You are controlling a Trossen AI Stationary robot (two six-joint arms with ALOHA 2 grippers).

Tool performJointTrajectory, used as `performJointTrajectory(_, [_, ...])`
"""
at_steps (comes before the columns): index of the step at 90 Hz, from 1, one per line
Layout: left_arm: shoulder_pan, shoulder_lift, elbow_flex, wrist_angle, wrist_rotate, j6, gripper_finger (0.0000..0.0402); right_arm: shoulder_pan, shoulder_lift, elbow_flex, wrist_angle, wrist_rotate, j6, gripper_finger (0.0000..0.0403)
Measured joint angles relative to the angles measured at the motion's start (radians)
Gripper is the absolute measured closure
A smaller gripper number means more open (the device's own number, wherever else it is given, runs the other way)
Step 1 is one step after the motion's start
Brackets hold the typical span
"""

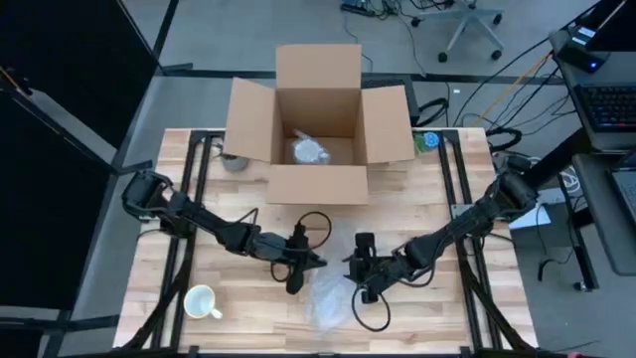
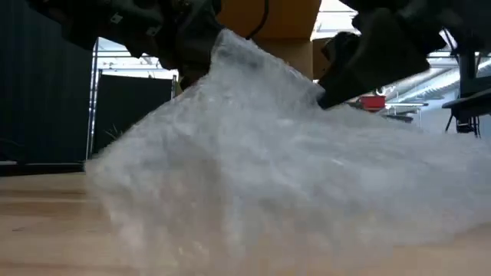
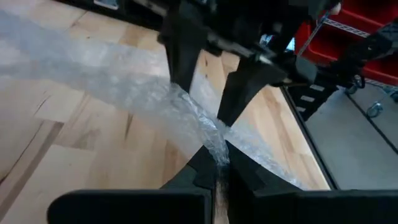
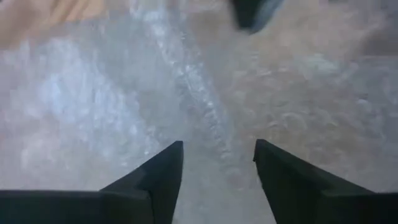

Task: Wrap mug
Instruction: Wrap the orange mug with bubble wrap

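The high view looks straight down on the whole bench [image 1: 417, 214], the low view looks level across it at close range, and both wrist views face the bubble wrap [image 1: 328, 298] seen in all four.

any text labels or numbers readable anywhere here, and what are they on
None can be read in any view.
Cardboard box: plain flaps, no print visible.
Mug: plain white, no visible marking.
Bubble wrap: clear, unprinted.
Green-topped item by the box's flap: too small to read.
Red bins in the left wrist view: any labels are too blurred to read.
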Motion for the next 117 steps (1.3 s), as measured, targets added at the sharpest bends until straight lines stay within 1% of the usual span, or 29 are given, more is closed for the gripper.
performJointTrajectory(5, [0.000, 0.000, 0.000, -0.002, 0.000, 0.000, 0.0401, 0.008, -0.008, 0.000, 0.004, 0.003, 0.000, 0.0289])
performJointTrajectory(13, [0.000, 0.000, 0.000, -0.012, 0.000, 0.000, 0.0401, 0.031, -0.044, 0.000, -0.041, 0.004, 0.000, 0.0368])
performJointTrajectory(17, [0.000, -0.007, 0.001, -0.040, -0.001, 0.000, 0.0401, 0.047, -0.073, 0.010, -0.095, 0.012, 0.008, 0.0388])
performJointTrajectory(24, [0.000, -0.028, 0.001, -0.112, -0.007, -0.002, 0.0401, 0.086, -0.118, 0.047, -0.212, 0.071, 0.079, 0.0393])
performJointTrajectory(30, [0.000, -0.054, 0.001, -0.192, -0.031, -0.012, 0.0401, 0.129, -0.156, 0.088, -0.330, 0.108, 0.134, 0.0399])
performJointTrajectory(36, [0.000, -0.087, 0.001, -0.280, -0.068, -0.023, 0.0401, 0.182, -0.183, 0.125, -0.408, 0.116, 0.200, 0.0401])
performJointTrajectory(43, [0.000, -0.130, 0.001, -0.373, -0.115, -0.028, 0.0401, 0.242, -0.201, 0.155, -0.483, 0.113, 0.316, 0.0402])
performJointTrajectory(53, [-0.001, -0.182, 0.001, -0.514, -0.171, -0.076, 0.0401, 0.332, -0.197, 0.159, -0.507, 0.092, 0.505, 0.0402])
performJointTrajectory(62, [-0.001, -0.206, 0.001, -0.601, -0.198, -0.106, 0.0401, 0.406, -0.156, 0.147, -0.498, 0.088, 0.698, 0.0403])
performJointTrajectory(73, [-0.001, -0.211, 0.001, -0.634, -0.203, -0.108, 0.0401, 0.462, -0.080, 0.125, -0.503, 0.089, 0.948, 0.0403])
performJointTrajectory(82, [-0.001, -0.211, 0.001, -0.649, -0.204, -0.125, 0.0401, 0.473, -0.017, 0.108, -0.564, 0.070, 1.198, 0.0395])
performJointTrajectory(87, [-0.001, -0.211, 0.001, -0.655, -0.204, -0.125, 0.0401, 0.471, 0.013, 0.107, -0.611, 0.017, 1.306, 0.0382])
performJointTrajectory(94, [-0.001, -0.211, 0.001, -0.657, -0.204, -0.124, 0.0401, 0.463, 0.038, 0.107, -0.660, -0.093, 1.434, 0.0355])
performJointTrajectory(101, [-0.001, -0.211, 0.001, -0.656, -0.207, -0.124, 0.0401, 0.461, 0.049, 0.107, -0.691, -0.177, 1.501, 0.0321])
performJointTrajectory(117, [-0.001, -0.211, 0.001, -0.657, -0.211, -0.102, 0.0401, 0.493, 0.028, 0.108, -0.682, -0.297, 1.569, 0.0247])
